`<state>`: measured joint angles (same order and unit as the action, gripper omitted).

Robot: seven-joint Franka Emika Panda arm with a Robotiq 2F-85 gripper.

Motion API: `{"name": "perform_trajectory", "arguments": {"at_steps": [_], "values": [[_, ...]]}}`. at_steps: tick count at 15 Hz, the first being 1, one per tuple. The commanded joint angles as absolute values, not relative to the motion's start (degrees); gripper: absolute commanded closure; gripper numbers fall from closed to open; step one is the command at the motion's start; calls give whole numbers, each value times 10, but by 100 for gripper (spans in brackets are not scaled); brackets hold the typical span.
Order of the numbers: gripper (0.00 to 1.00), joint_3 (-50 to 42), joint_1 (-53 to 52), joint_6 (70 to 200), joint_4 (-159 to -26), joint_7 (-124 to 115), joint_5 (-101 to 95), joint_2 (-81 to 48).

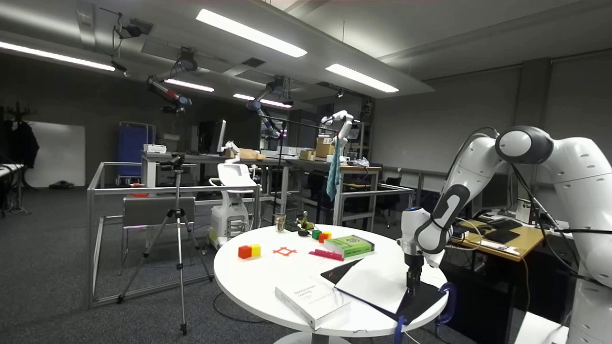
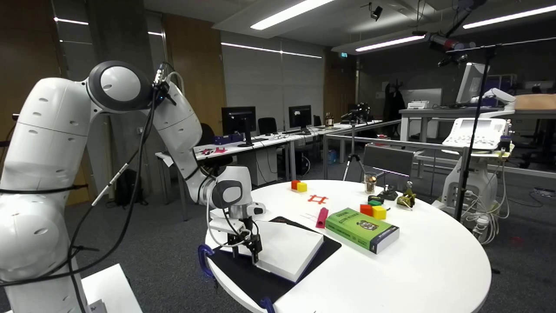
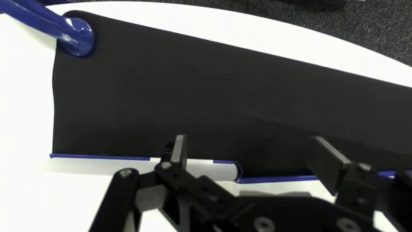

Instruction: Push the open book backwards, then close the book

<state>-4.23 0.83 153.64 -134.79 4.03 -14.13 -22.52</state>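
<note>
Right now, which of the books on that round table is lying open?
The blue-covered book on the black mat, nearest the pincer: its white pages show, while the green book and white book are shut.

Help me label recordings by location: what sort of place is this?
Probably a robotics lab: a white robot arm extends over a round table, another arm hangs overhead, and a tripod stands nearby.
</note>
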Motion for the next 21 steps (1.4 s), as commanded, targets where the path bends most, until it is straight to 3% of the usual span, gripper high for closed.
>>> {"name": "perform_trajectory", "arguments": {"at_steps": [1,21], "values": [[0,-37,11,1551,-1336,41,-127,-238],[0,-27,38,1594,-1281,50,-60,-295]]}}
